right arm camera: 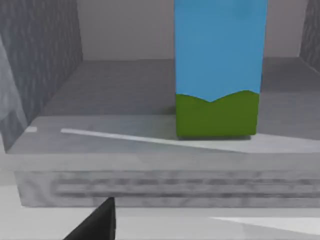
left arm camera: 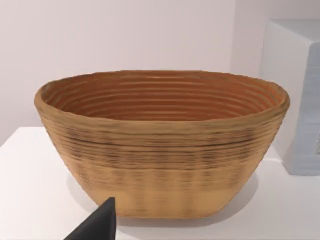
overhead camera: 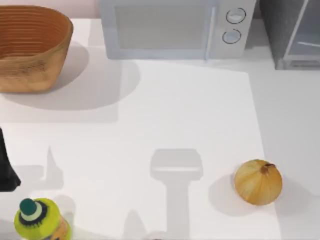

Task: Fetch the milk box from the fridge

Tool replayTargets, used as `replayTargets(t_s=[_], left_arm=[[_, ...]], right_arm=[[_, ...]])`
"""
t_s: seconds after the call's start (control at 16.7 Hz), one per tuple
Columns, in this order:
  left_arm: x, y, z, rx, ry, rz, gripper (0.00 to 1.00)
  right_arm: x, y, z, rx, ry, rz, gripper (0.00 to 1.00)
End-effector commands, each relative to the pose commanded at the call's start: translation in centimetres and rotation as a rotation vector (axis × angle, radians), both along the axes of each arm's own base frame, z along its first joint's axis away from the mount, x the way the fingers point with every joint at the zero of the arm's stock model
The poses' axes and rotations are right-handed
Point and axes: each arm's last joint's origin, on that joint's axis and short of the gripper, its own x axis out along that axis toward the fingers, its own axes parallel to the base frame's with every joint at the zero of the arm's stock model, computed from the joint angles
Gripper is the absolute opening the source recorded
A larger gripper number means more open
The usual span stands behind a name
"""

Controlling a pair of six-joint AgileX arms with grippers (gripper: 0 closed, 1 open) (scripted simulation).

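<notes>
Your right pincer's opening I cannot tell; the blue-and-green milk box [right arm camera: 217, 70] stands upright inside the dark grey fridge [right arm camera: 45, 60], easily toppled by nudging.

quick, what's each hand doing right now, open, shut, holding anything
Left hand: cannot be told, facing the basket.
Right hand: cannot be told, in front of the milk box inside the fridge.
</notes>
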Motion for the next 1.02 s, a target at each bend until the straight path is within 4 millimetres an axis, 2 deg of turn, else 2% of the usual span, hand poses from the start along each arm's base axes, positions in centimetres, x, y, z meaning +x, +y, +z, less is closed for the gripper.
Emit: replayTargets(t_s=[0.12,0.36,0.54,0.72,1.02], left_arm=[[0.0,0.0,0.0,0.000,0.000,0.000,1.00],[0.0,0.0,0.0,0.000,0.000,0.000,1.00],[0.0,0.0,0.0,0.000,0.000,0.000,1.00],[0.0,0.0,0.0,0.000,0.000,0.000,1.00],[0.0,0.0,0.0,0.000,0.000,0.000,1.00]], right_arm=[[3.5,-0.6,0.1,-0.002,-0.009,0.000,1.00],[11.6,-1.3,1.4,-0.033,-0.065,-0.018,1.00],[15.6,-0.7,1.7,-0.038,-0.056,-0.033,1.00],[17.2,-0.1,1.8,-0.036,-0.040,-0.039,1.00],[17.2,-0.3,1.9,-0.036,-0.042,-0.041,1.00]])
